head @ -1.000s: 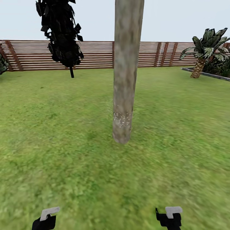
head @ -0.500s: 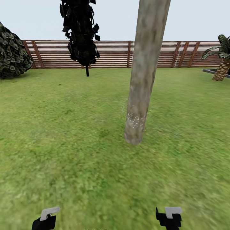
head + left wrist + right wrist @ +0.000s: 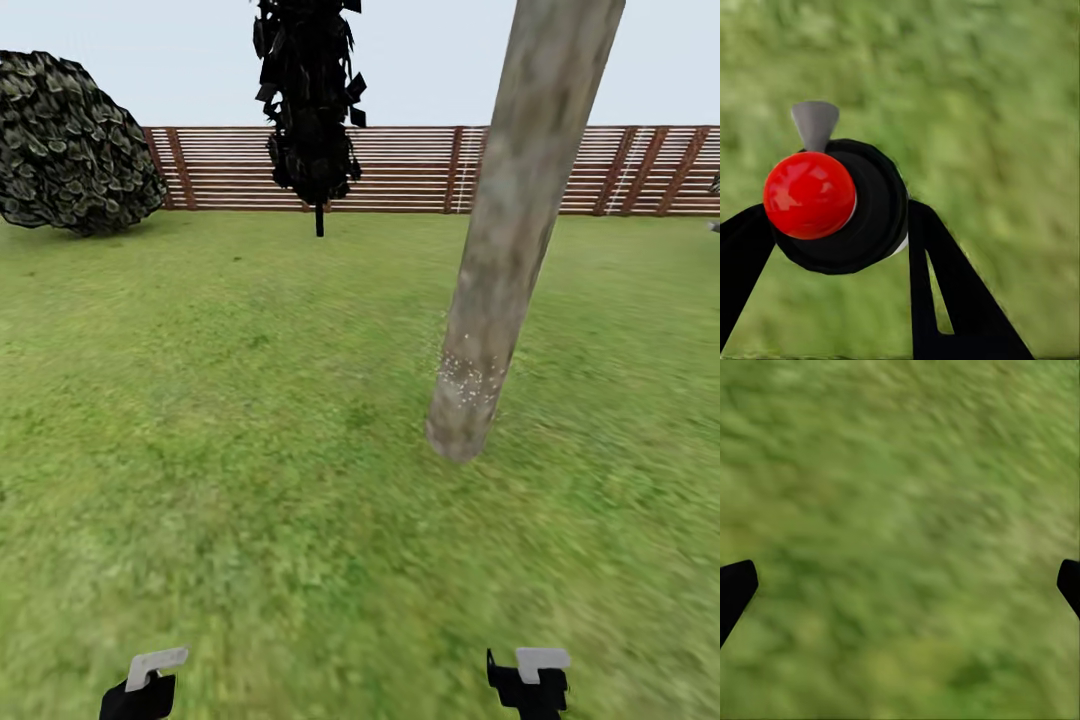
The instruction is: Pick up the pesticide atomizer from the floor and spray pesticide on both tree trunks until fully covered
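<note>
One trunk (image 3: pixel 510 240) stands right of centre in my head view, leaning toward the upper right, with white specks of pesticide (image 3: pixel 465 375) only in a low band near its base; the bark above looks bare, so I judge this trunk far from covered. I can't pick out a second thick trunk; the dark tree (image 3: pixel 310 100) at upper centre by the fence (image 3: pixel 420 168) has only a thin stem. My left gripper (image 3: pixel 832 225) is clamped around the atomizer (image 3: pixel 840 206), its red knob facing the wrist camera, so the pickup is done. My right gripper (image 3: pixel 900 585) is spread wide over grass, holding nothing. Lawn (image 3: pixel 200 420) lies open on every side of the trunk, with nothing on it in the foreground. A round bush (image 3: pixel 75 140) sits at upper left, well apart from the trunk, and the fence closes off the far edge, so I judge there is ample room to circle.
</note>
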Controlling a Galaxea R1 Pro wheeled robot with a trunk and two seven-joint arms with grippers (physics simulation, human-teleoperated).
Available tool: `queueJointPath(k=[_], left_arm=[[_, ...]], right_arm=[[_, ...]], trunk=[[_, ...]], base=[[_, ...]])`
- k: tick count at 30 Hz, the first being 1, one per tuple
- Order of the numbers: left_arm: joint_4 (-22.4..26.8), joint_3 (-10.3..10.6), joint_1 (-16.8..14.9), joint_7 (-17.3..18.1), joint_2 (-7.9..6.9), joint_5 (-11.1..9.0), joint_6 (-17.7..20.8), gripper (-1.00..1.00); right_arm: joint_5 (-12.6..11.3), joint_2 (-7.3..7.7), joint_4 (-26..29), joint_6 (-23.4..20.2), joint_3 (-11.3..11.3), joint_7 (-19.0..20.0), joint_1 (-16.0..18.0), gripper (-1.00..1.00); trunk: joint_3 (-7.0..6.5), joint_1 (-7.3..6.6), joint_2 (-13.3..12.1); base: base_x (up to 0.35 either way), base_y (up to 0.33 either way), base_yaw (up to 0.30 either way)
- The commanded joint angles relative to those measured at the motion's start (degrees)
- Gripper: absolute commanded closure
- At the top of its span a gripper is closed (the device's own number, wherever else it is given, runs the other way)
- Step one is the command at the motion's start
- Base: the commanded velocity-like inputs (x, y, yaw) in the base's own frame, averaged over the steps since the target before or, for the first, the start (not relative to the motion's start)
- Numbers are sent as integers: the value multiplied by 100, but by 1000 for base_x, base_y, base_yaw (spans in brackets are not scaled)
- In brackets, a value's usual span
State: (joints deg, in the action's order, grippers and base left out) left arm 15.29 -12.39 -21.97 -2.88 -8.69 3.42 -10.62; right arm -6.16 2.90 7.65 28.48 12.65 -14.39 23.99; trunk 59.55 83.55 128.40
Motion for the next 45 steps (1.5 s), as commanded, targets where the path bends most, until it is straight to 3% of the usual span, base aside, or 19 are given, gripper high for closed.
queueJointPath(k=[1,45], left_arm=[[0,-1,0,2,-1,0,0,100],[-8,2,0,5,1,9,-2,100]], right_arm=[[1,0,0,4,1,-1,0,-100],[8,-18,-9,0,10,-2,0,-100]], trunk=[[2,0,0],[103,0,0]], base=[[0,0,281],[0,0,281]])
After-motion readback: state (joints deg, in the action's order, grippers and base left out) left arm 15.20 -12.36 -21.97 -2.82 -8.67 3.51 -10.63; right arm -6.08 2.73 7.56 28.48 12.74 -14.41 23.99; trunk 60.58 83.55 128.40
